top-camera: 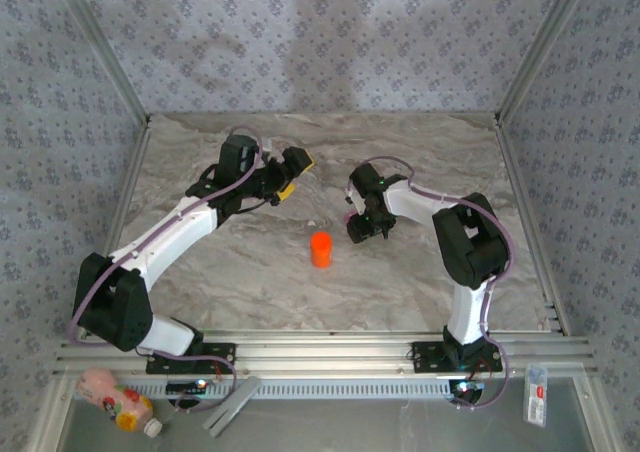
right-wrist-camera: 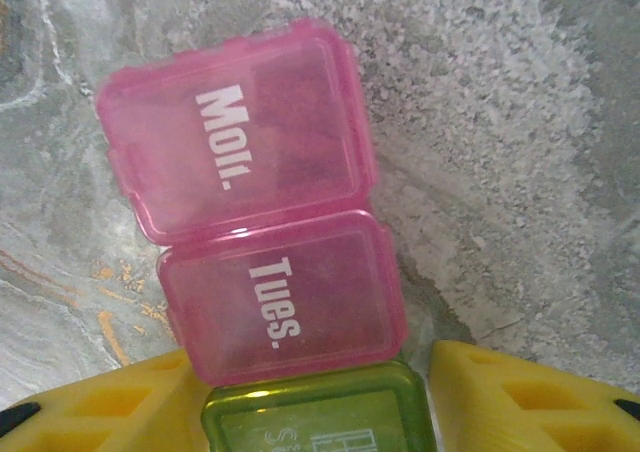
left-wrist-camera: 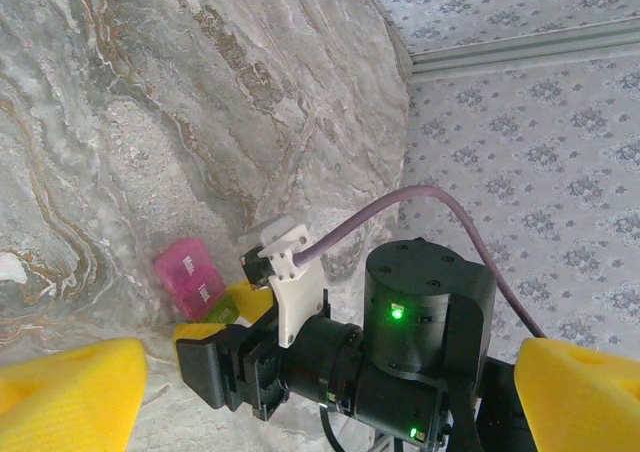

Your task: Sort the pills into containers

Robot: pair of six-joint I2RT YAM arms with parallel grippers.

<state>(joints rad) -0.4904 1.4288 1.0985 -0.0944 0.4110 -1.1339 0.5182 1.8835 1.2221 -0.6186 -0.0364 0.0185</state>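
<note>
Three lids shut, sorting barely begun

From above, the small orange bottle (top-camera: 321, 249) stands upright near the middle of the marble table (top-camera: 440, 142). The right gripper (top-camera: 358, 228) is down at the bottle's 2 o'clock, with the pill case (top-camera: 347, 215) a pink speck at its tip. The left gripper (top-camera: 295, 172) hangs at the bottle's 11 o'clock, well apart from both.

On the left wrist, the left gripper's (left-wrist-camera: 330, 377) yellow fingers (left-wrist-camera: 70, 392) stand wide apart with nothing between them. The pill case (left-wrist-camera: 190, 272) lies on the table at 9 o'clock of the right arm's wrist (left-wrist-camera: 425, 302).

On the right wrist, the pill case (right-wrist-camera: 280, 292) lies lid-up: two pink compartments (right-wrist-camera: 240, 132) (marked Mon. and Tues.) and a green compartment (right-wrist-camera: 320, 417) at 6 o'clock. The right gripper's (right-wrist-camera: 320, 402) fingers (right-wrist-camera: 520, 402) flank that green end; whether they press it I cannot tell. Every lid seen is shut, so I judge the task hardly started, with opening and filling yet to come.
</note>
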